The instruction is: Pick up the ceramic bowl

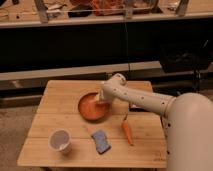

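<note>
I have the wooden bench (60, 100) filling the lower part of my camera view, with dark shelving behind it. The white arm (150, 101) reaches in from the right side across the bench toward its middle. The ceramic bowl (90, 108) sits near the centre of the bench, toward the back, its orange-brown inside facing up. The hand (103, 99) is down at the bowl's right rim, over or touching the edge; I cannot tell from here whether it is spread or closed on the rim. 3 smaller things lie in front of the bowl. A white cup (60, 141) stands upright near the front-left corner. A blue sponge (101, 141) lies flat near the front edge, right of the cup. An orange carrot (127, 132) lies right of the sponge, apart from the bowl.
</note>
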### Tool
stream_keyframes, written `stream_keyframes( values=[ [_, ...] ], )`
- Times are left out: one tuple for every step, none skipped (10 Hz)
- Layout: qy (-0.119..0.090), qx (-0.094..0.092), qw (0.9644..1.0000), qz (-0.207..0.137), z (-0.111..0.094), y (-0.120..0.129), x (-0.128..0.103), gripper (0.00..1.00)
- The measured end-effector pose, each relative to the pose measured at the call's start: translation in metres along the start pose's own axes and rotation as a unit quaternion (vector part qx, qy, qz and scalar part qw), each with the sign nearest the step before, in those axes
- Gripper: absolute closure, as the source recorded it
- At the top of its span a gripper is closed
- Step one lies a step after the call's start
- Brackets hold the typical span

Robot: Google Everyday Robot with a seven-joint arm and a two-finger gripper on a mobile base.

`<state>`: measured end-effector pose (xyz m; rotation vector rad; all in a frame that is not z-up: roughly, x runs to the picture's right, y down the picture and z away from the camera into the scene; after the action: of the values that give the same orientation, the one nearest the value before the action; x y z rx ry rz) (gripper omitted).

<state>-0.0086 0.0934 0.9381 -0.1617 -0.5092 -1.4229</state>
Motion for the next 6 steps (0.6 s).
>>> stream_keyframes(
  values=[
    [0.001, 0.000, 1.0000, -0.001, -0.0002, 0.0007, 0.0005, 0.41],
    [0.003, 0.000, 1.0000, -0.002, -0.0011, -0.0002, 0.0020, 0.52],
    [0.003, 0.001, 1.0000, -0.003, -0.0010, -0.0014, 0.0020, 0.62],
    [0.005, 0.003, 1.0000, -0.003, -0.0009, -0.0021, 0.0023, 0.74],
    [0.005, 0.004, 1.0000, -0.002, -0.0010, -0.0033, 0.0022, 0.82],
    [0.005, 0.005, 1.0000, -0.002, -0.0008, -0.0041, 0.0024, 0.90]
  ],
)
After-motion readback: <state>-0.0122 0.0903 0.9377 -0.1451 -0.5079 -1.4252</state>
